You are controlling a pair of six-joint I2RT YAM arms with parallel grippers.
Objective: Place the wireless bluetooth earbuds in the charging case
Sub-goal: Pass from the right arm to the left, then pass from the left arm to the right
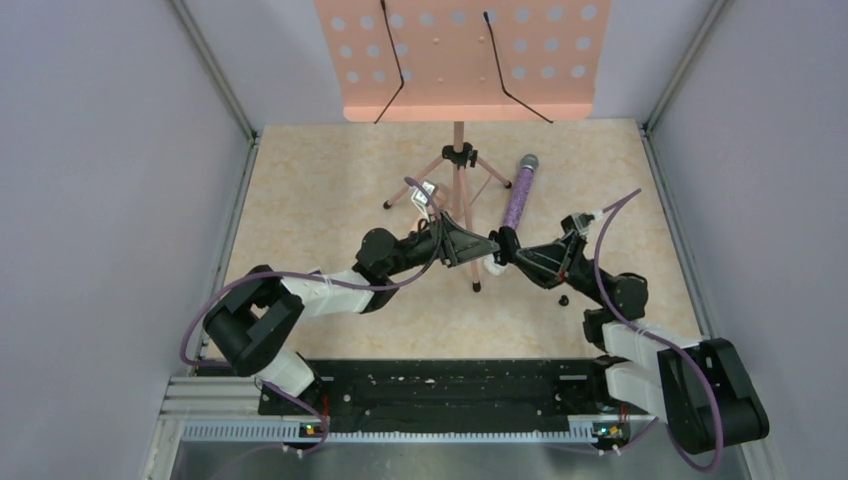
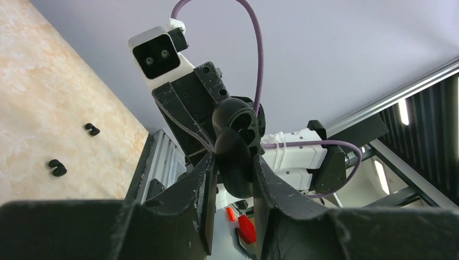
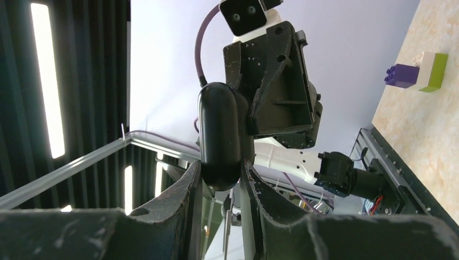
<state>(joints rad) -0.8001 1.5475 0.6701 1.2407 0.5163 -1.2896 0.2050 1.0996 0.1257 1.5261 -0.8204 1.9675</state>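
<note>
The charging case, a smooth black oval, hangs in the air between both arms above the middle of the table. My right gripper is shut on its lower end. In the left wrist view the case stands hinged open and shows two dark sockets. My left gripper is shut on the lower flap of it. In the top view the two grippers meet tip to tip, left and right. Two tiny black hook-shaped pieces, which look like the earbuds, lie on the table.
A pink music stand on a tripod stands just behind the grippers, one foot near them. A glittery purple microphone lies behind the right gripper. A purple, white and green block sits on the table. Grey walls close in both sides.
</note>
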